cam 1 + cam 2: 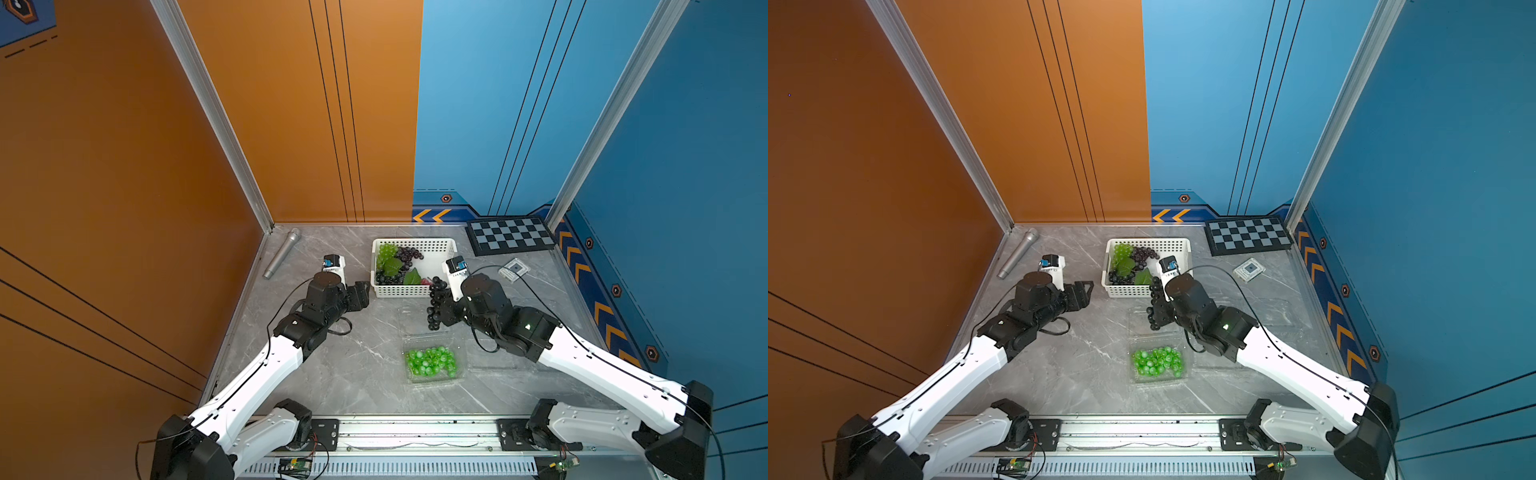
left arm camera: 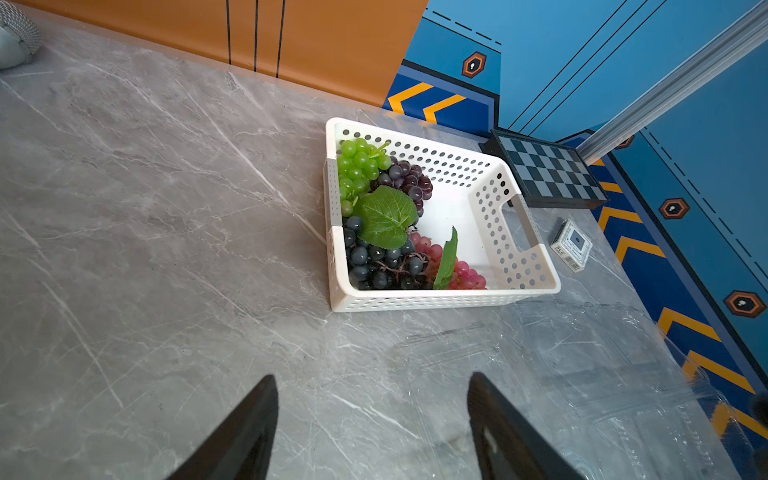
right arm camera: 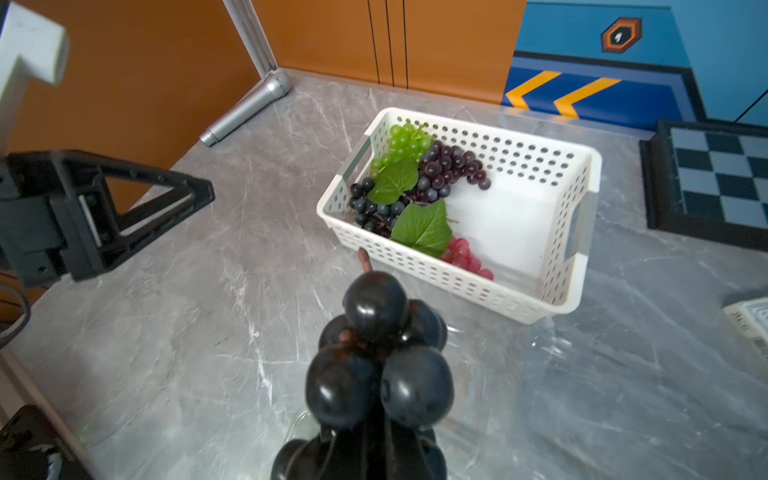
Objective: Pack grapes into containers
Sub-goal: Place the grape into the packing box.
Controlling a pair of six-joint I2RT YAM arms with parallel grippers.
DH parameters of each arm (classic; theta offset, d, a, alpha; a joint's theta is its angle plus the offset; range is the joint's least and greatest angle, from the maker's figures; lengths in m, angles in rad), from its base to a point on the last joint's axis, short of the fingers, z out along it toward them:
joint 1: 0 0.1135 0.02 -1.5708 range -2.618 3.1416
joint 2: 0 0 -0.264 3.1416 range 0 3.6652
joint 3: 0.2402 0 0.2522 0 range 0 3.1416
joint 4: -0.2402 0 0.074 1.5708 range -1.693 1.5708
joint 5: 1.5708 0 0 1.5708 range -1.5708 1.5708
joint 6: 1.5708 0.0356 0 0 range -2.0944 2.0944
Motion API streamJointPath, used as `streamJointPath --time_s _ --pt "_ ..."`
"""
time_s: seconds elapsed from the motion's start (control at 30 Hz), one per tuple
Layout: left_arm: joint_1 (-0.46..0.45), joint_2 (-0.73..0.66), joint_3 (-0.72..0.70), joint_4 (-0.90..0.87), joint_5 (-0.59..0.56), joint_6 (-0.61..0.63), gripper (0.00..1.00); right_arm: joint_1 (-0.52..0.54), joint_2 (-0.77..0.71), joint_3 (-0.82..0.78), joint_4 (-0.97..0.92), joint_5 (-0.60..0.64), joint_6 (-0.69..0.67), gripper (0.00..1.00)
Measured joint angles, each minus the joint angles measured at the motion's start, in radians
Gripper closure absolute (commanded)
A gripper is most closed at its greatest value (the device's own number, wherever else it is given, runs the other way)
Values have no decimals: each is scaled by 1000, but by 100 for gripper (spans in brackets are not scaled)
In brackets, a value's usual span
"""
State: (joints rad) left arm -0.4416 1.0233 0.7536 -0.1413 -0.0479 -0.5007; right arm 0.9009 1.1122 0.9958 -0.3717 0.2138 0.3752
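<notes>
My right gripper [image 1: 441,311] [image 3: 374,440] is shut on a bunch of dark purple-black grapes [image 1: 436,303] [image 1: 1155,305] [image 3: 376,353]. It hangs just in front of the white basket [image 1: 436,245] [image 3: 457,286], over an empty clear container [image 1: 411,322]. Nearer the front, a second clear container [image 1: 460,345] holds green grapes [image 1: 432,361] [image 1: 1158,362]. Green, purple, black and pink bunches with leaves [image 2: 386,216] lie in the left half of the basket [image 2: 415,300]. My left gripper [image 1: 363,295] [image 2: 372,376] is open and empty, above bare table left of the basket.
A silver microphone [image 1: 282,253] lies at the back left by the orange wall. A checkerboard [image 1: 511,235] and a small white box [image 1: 514,269] sit at the back right. More clear plastic [image 1: 1275,313] lies on the table's right side.
</notes>
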Motion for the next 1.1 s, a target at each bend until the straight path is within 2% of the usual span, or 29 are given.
streamJointPath --time_s 0.1,0.3,0.47,0.7,0.8,1.0,1.1 --pt "-21 -12 -2 -14 -1 -5 27 45 -41 -40 -8 32 37 100" --pt "-55 -48 -19 -30 -4 -6 27 56 -102 -72 -67 88 63 100" --pt "-60 -72 -47 -47 -15 -7 27 92 -102 -109 -116 151 63 100" --pt "-62 -74 -51 -60 -19 -10 27 137 -28 -139 -152 228 55 100" --pt "-63 -73 -51 -62 -19 -10 27 163 9 -153 -156 261 47 96" --pt "-63 -67 -51 -65 -19 -10 27 227 105 -164 -160 318 41 95" --pt "-63 -58 -51 -66 -19 -10 27 261 153 -172 -147 325 41 91"
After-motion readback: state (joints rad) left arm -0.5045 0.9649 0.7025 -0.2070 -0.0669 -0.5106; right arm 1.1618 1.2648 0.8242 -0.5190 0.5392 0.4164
